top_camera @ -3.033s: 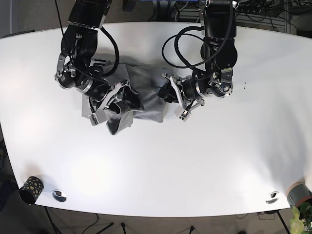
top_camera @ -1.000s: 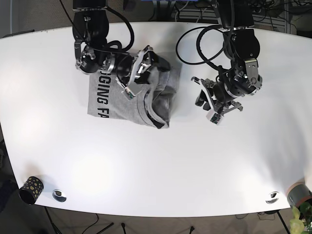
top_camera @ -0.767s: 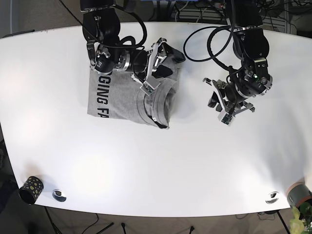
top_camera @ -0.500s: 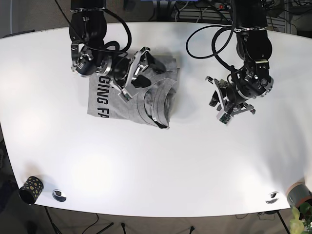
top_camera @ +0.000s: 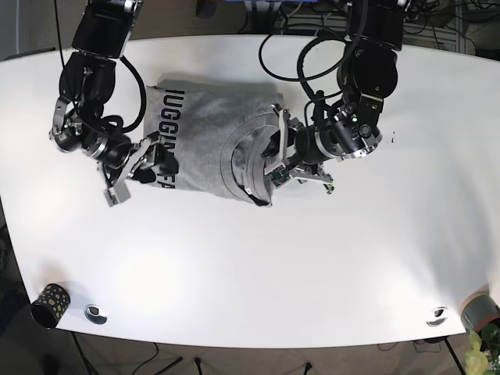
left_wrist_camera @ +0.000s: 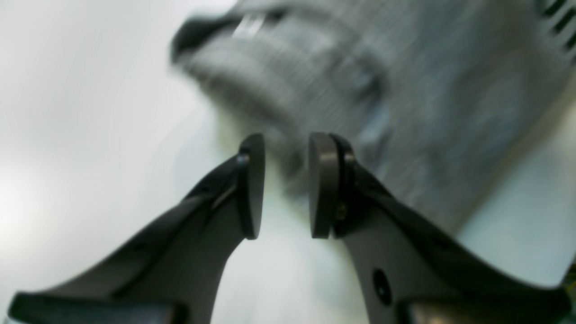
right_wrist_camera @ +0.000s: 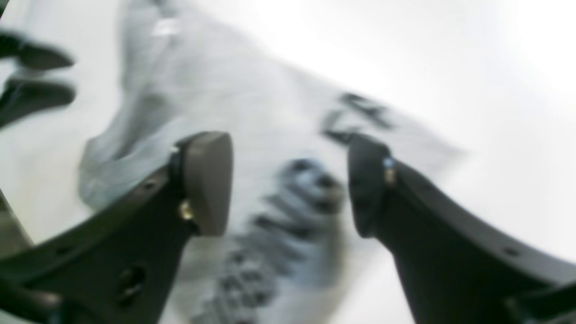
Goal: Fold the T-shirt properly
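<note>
The grey T-shirt [top_camera: 211,133] lies partly folded on the white table [top_camera: 258,258], with black lettering along its left part and creased folds at its right. My left gripper [top_camera: 277,158] is at the shirt's right edge. In the left wrist view it [left_wrist_camera: 281,189] is open by a narrow gap, with blurred shirt cloth [left_wrist_camera: 405,90] just beyond its tips and nothing between them. My right gripper [top_camera: 137,168] is at the shirt's left edge. In the right wrist view it [right_wrist_camera: 288,184] is wide open above the lettered cloth [right_wrist_camera: 252,112].
A black patterned cup [top_camera: 50,303] and a small metal disc [top_camera: 95,312] sit at the front left. Another disc [top_camera: 437,316] and a potted plant [top_camera: 480,316] are at the front right. The table's front edge is near them.
My right gripper moved from the shirt's top down to its left edge. My left gripper moved left from the bare table to the shirt's right edge. The shirt's lettered part is now less hidden by my right arm.
</note>
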